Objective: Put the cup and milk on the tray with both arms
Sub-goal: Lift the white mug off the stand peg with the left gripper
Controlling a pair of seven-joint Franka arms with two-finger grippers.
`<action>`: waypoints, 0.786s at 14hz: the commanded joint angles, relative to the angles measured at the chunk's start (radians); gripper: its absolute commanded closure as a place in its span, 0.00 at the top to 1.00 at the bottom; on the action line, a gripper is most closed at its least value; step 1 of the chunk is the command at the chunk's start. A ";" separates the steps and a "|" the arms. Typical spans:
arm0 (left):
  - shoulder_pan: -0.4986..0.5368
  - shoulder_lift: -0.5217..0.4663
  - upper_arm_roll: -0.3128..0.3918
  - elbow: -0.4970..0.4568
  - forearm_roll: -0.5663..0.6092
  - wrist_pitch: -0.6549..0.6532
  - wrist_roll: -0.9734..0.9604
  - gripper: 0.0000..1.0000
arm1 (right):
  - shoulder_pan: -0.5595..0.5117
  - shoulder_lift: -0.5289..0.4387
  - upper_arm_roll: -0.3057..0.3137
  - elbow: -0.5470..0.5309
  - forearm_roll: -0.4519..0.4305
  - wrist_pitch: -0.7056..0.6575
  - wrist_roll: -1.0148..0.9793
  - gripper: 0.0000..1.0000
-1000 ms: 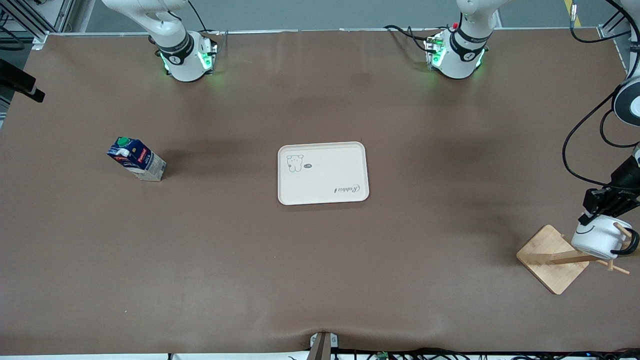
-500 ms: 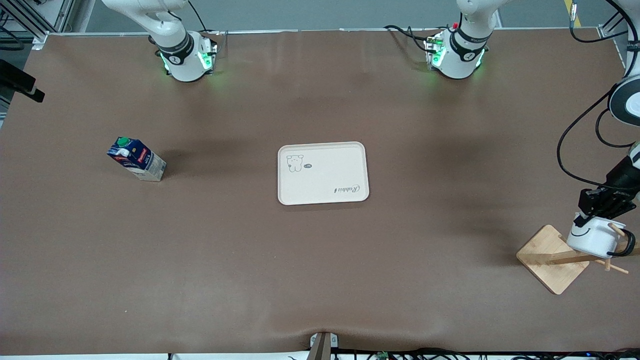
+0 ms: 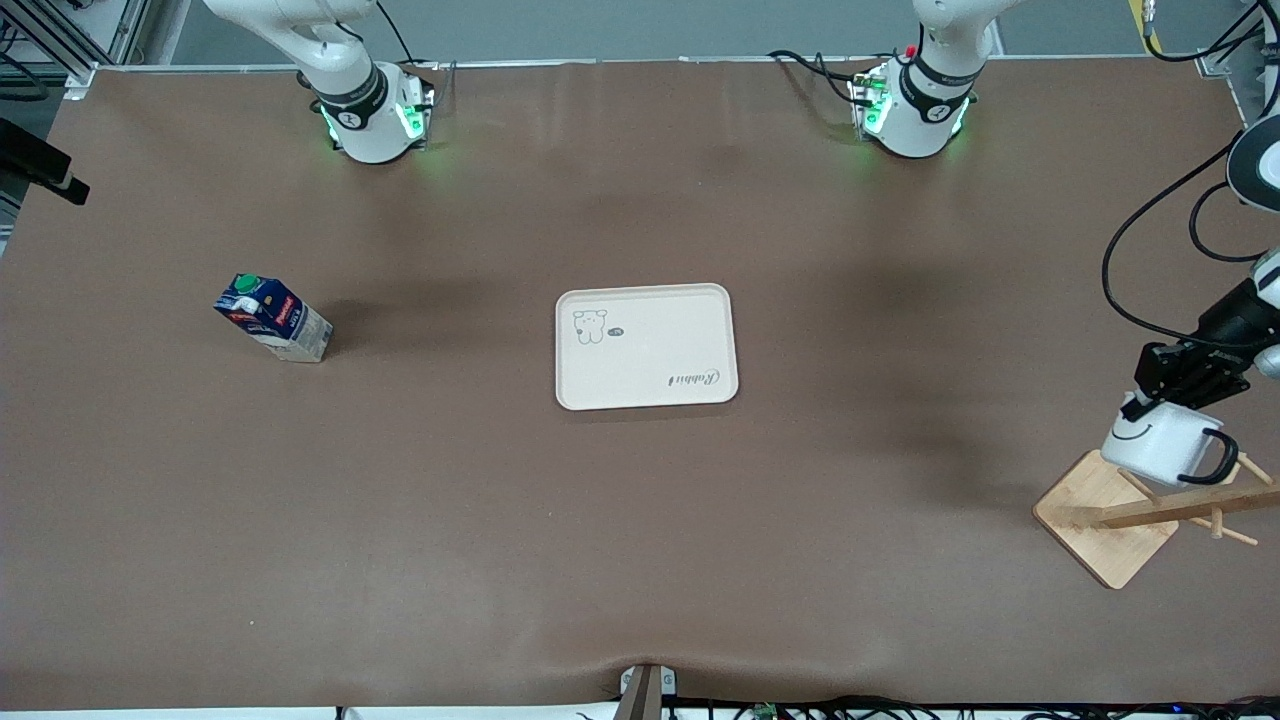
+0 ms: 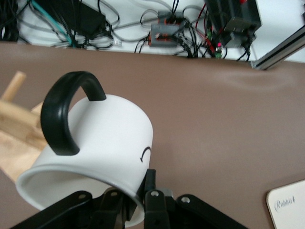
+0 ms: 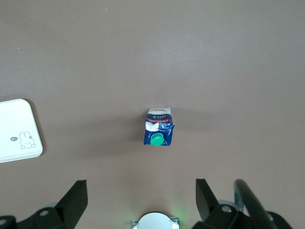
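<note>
My left gripper point(image 3: 1150, 400) is shut on the rim of the cup point(image 3: 1160, 445), a white mug with a black smile and black handle. It holds the cup tilted in the air over the wooden stand point(image 3: 1105, 515). In the left wrist view the cup point(image 4: 105, 138) fills the middle, with one finger inside its rim and one outside. The milk point(image 3: 272, 318) stands on the table toward the right arm's end. The right wrist view shows the milk point(image 5: 159, 126) from high above, with my right gripper point(image 5: 141, 191) open and empty. The cream tray point(image 3: 645, 345) lies at the table's middle.
The wooden stand has a slanted arm with pegs point(image 3: 1190, 508) just beside the cup's handle. The tray's corner shows in the left wrist view point(image 4: 288, 207) and the right wrist view point(image 5: 16, 129). Cables and boxes point(image 4: 167, 28) lie past the table's edge.
My left gripper has lifted the cup up and away from the stand's pegs, a little toward the table's middle. The milk and the tray have not moved.
</note>
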 commanded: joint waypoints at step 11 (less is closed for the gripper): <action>-0.019 0.021 -0.537 0.016 0.460 -0.172 -1.222 0.00 | -0.023 -0.003 0.012 0.000 0.015 0.004 0.009 1.00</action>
